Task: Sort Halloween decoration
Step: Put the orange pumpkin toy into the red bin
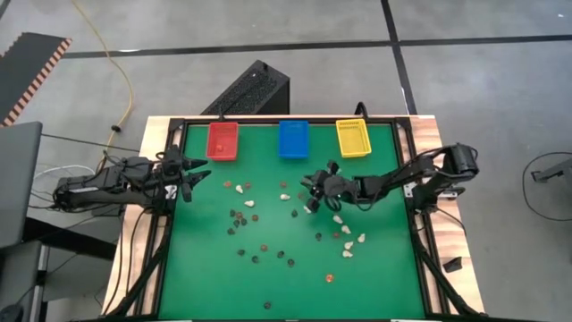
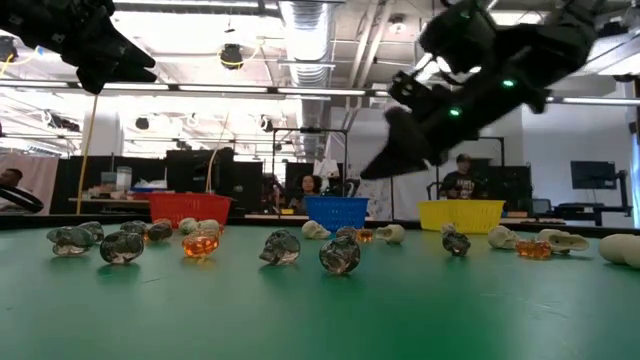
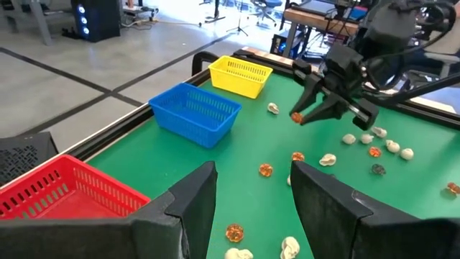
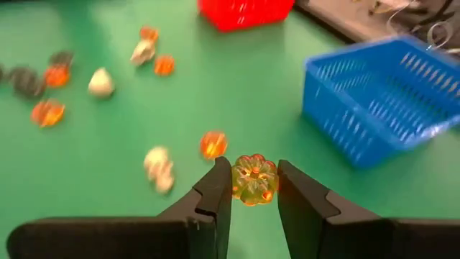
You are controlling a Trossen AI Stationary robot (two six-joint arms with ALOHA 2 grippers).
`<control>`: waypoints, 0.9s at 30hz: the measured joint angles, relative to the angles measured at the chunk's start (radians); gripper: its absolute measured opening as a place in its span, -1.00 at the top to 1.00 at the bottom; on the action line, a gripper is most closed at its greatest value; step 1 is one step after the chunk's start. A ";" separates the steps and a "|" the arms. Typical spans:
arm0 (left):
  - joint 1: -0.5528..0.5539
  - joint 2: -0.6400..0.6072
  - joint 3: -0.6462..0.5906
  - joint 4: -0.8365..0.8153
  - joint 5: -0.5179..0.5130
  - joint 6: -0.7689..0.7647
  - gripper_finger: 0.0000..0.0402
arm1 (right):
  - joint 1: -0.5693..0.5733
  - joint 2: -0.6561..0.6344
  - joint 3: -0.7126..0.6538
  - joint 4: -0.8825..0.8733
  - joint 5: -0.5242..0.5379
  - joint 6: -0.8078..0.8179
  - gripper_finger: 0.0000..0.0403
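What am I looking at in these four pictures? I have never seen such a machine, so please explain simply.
It is a robot with two dark arms at a green table. One picture looks down from above, one looks level across the table, and two come from cameras on the wrists. Small trinkets in cream, black and orange lie scattered on the table. A red bin, a blue bin and a yellow bin stand at the far edge. The right end effector, raised above the middle of the table, grips an orange pumpkin trinket. The left end effector waits open near the red bin.
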 joint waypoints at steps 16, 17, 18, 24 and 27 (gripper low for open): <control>0.000 0.000 0.000 0.000 -0.015 0.000 0.16 | -0.115 0.282 0.416 0.010 -0.119 -0.173 0.41; 0.000 0.000 0.000 0.000 -0.015 0.000 0.16 | -0.121 0.303 0.448 0.011 -0.136 -0.179 0.41; 0.000 0.000 0.000 0.000 -0.015 0.000 0.16 | -0.126 0.323 0.478 0.009 -0.148 -0.182 0.41; 0.000 0.000 0.000 -0.001 -0.017 0.001 0.16 | -0.155 0.451 0.674 0.006 -0.218 -0.199 0.41; 0.000 0.000 0.000 -0.003 -0.019 0.001 0.16 | -0.166 0.517 0.768 0.000 -0.259 -0.200 0.41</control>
